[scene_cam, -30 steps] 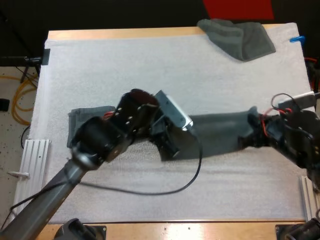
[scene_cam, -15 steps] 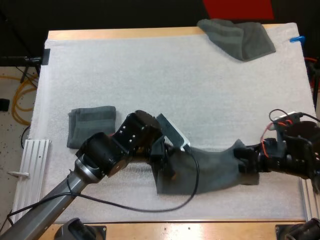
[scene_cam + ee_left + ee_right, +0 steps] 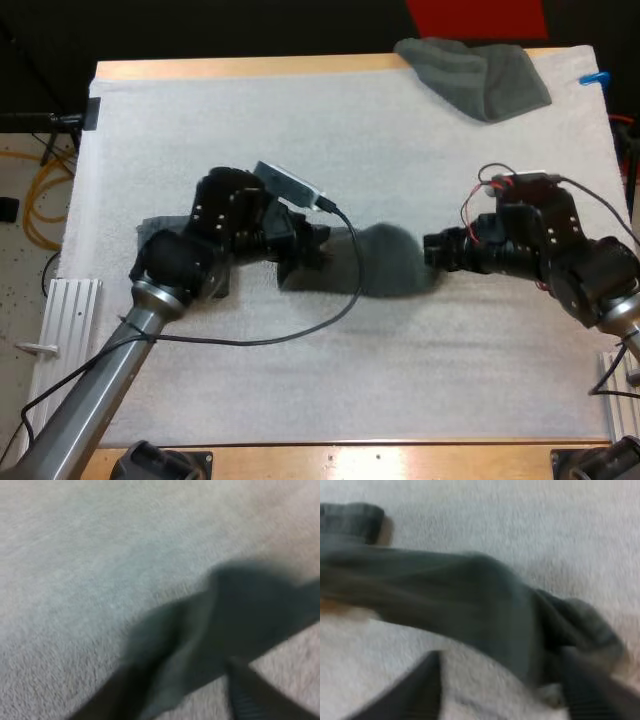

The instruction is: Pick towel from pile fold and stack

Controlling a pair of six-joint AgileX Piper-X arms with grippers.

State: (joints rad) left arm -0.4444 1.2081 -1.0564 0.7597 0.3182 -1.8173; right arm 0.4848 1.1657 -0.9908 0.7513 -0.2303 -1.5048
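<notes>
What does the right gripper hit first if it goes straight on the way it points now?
The dark grey-green towel: the right gripper points at its bunched end, directly ahead and very close. Past the towel, roughly in the same line, is the left gripper, though relative height is unclear from the high view.

No legible text, label, brand, number or sign on any surface here.

Towels counted: three. One stretched towel [image 3: 385,262] between the two sets of jaws; one folded towel [image 3: 148,228] and one crumpled towel [image 3: 475,72] clear of them.
</notes>
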